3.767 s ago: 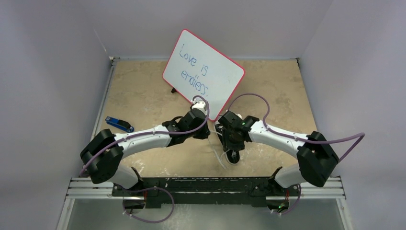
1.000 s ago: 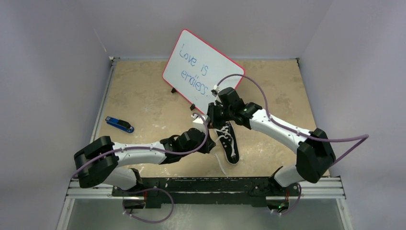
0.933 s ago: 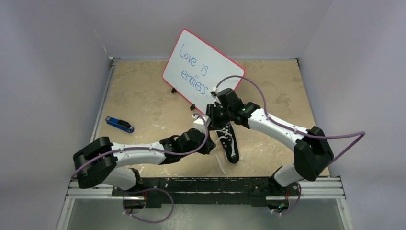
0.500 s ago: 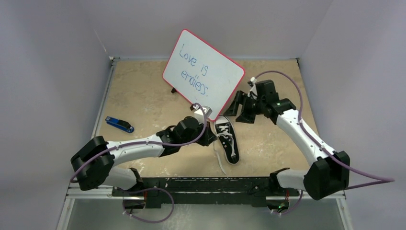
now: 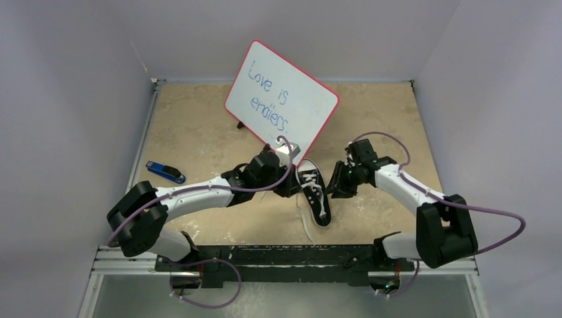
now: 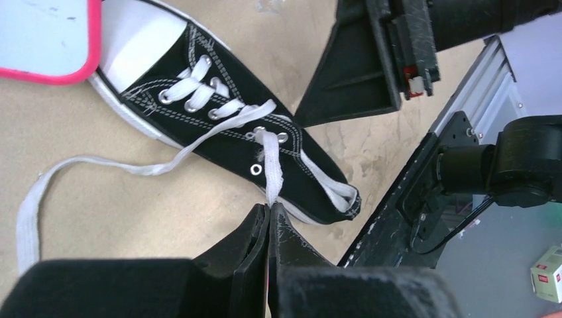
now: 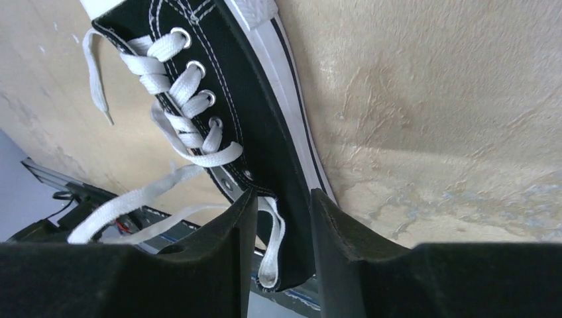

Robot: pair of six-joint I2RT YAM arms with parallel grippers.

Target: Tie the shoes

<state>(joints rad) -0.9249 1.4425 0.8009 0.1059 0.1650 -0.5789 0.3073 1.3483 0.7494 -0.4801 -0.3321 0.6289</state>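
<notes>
While the left pincer (image 6: 268,211) is clamped tight on one long white lace (image 6: 270,162) just past the top eyelets, the small black canvas sneaker with the white rubber toe cap (image 5: 315,196) rests on its sole near the middle of the beige tabletop (image 5: 199,132). Its toe points toward the pink-framed whiteboard (image 5: 281,99) and its heel toward the arm bases. The right pincer (image 7: 283,199) sits low at the shoe's right flank with its jaws apart, and the heel-side canvas and a short bend of lace show in the gap. Whether either finger touches the shoe I cannot tell. No knot or bow shows, and the other lace (image 6: 79,169) trails loose over the tabletop beside the shoe, so the tying seems barely begun. The step in hand looks like taking up a second strand. To do it well, the right pincer should close on lace alone, not on the canvas collar, and near the eyelets, where the strand is easiest to steer. The left should hold its strand taut but gently, since so light a shoe would likely slide or tip under a hard pull.
</notes>
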